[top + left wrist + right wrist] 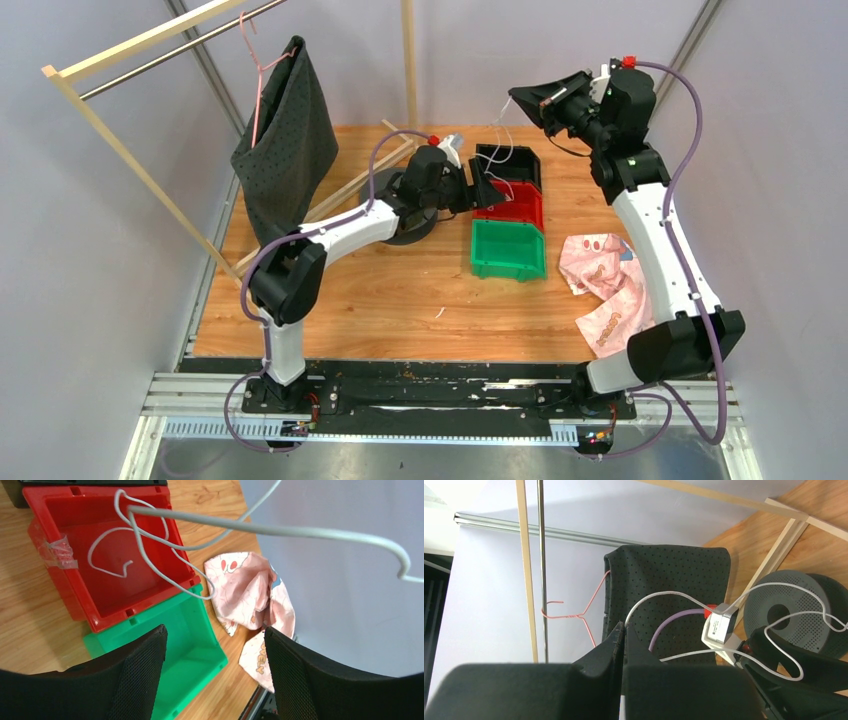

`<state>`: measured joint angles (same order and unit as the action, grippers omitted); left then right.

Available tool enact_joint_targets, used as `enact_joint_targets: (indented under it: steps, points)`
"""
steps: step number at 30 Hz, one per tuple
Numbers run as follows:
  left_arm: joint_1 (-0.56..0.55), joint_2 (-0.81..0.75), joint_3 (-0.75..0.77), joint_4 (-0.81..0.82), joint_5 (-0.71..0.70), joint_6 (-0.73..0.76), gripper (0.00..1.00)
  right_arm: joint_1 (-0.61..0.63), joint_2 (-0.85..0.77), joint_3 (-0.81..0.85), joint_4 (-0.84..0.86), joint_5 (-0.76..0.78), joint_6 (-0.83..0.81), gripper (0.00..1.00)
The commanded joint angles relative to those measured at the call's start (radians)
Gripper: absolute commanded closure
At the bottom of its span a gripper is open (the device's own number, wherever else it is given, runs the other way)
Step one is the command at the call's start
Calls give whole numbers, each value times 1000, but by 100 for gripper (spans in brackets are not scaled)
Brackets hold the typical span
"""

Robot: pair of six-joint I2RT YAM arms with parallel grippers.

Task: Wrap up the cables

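Cable (503, 140) hung in the top view as a thin pale line from the right gripper (528, 105), which was raised at the far right, down toward the black bin (520, 160) and the left gripper (483, 190) beside it. The red bin (522, 208) and green bin (508, 250) sat in a row nearer, a pink cloth (610, 285) lay to their right, and a dark cloth (285, 140) hung at the far left. In the left wrist view the left gripper (215, 662) stood open with nothing between its fingers (135, 675). The cable (260, 529) ran crosswise just beyond the fingertips, and its loose loops trailed over the red bin (50, 540) and the edge of the green bin (195, 645), with the pink cloth (250, 590) further right. In the right wrist view the right gripper (624, 630) was clamped on the cable (664, 594), which came out at the fingertips and arced right toward a grey disc (784, 605), in front of the dark cloth (664, 570) and a pink hanger (574, 615). By my reading, the right arm anchored the high end, while the slack lay ahead of the left gripper, its long axis across that gap, so the left arm was the nearer one to gather the next loop.
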<state>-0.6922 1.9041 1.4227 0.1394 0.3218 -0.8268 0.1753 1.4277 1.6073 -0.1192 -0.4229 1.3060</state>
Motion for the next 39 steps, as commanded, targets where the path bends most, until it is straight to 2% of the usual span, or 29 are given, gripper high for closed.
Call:
enact_joint_targets:
  steps: [1, 6, 12, 15, 20, 22, 27, 29, 31, 32, 35, 36, 37, 39]
  points:
    - [-10, 33, -8, 84, -49, -60, 27, 23, 11, 36, 38, 3, 17, 99]
    - [-10, 88, 34, 85, -54, -75, 28, 24, 8, 31, 41, -3, 25, 99]
    - [-12, 119, 53, 86, -59, -84, 39, 26, -1, 25, 44, -4, 27, 99]
    - [-12, 112, 44, 86, -63, -78, 55, 26, -8, 18, 44, -3, 28, 99]
    - [-11, 74, -11, 85, -83, -57, 91, 20, -24, -8, 43, 0, 25, 99]
    - [-7, 32, -46, 84, -64, -36, 100, 1, -43, -36, 42, -3, 20, 99]
    - [38, -104, -134, 5, 95, 21, 100, -142, -154, -208, 0, -11, -41, 99]
    - [47, -152, -121, -112, 128, 106, 100, -197, -194, -277, -64, -24, -114, 99]
    - [49, -180, -32, -340, 103, 245, 100, -237, -218, -330, -137, -45, -206, 99]
    - [49, -183, 23, -444, 96, 314, 100, -247, -224, -351, -161, -66, -265, 94]
    - [50, -182, 192, -685, 44, 516, 100, -262, -185, -305, -281, -207, -522, 50]
    - [52, -181, 247, -739, 35, 568, 100, -263, -166, -256, -373, -225, -618, 41]
    - [57, -178, 293, -786, 43, 609, 100, -261, -158, -207, -442, -232, -714, 35]
    - [67, -169, 380, -858, 105, 692, 100, -256, -174, -149, -478, -245, -842, 27]
